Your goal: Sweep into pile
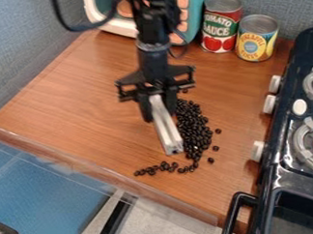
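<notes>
One wood-grained counter spreads across the middle, its brown surface running left to a blue, fabric-textured wall and forward to a rounded edge. Glossy and black, the stove bounds the right side. The matt black gripper hangs over the counter, its fingers clamped on a straight, silvery bar that slants down. Behind stand two cylindrical tin cans. Small, shiny dark beans lie heaped just right of the bar; a thin trail curves below its tip, with brown wood between that and the front edge.
</notes>
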You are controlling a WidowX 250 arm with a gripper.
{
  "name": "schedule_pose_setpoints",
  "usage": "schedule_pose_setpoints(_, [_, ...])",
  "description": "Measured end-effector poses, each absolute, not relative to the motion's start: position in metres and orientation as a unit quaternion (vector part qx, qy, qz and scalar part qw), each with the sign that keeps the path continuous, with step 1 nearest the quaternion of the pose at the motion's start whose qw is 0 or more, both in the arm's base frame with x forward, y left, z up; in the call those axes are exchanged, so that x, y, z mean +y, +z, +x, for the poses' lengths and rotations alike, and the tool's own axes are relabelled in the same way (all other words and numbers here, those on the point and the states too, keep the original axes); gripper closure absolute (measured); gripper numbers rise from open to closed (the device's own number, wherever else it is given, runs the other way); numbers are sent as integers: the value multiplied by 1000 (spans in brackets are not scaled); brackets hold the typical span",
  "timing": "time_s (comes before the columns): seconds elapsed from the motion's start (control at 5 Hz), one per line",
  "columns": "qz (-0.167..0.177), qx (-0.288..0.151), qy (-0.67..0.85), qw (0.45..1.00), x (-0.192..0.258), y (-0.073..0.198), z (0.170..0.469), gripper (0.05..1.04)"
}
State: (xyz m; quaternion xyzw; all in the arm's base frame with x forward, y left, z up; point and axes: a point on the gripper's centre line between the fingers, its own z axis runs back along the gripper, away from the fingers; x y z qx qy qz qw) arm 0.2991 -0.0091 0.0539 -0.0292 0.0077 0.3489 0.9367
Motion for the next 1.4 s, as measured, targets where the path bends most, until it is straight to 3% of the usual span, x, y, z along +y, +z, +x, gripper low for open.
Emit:
schedule_pose_setpoints(0.2, [-49,1,344,938,3,65,298,699])
schedule_pose_setpoints(0.4, [-41,-12,338,940,21,69,298,699])
schedule_pose_setpoints(0.8, [10,-60,342,938,62,46,320,699])
schedule_pose_setpoints(1.2, [53,-42,356,932,88,13,340,699])
schedule_pose_setpoints(1.4, [73,-29,358,930,94,11,343,658])
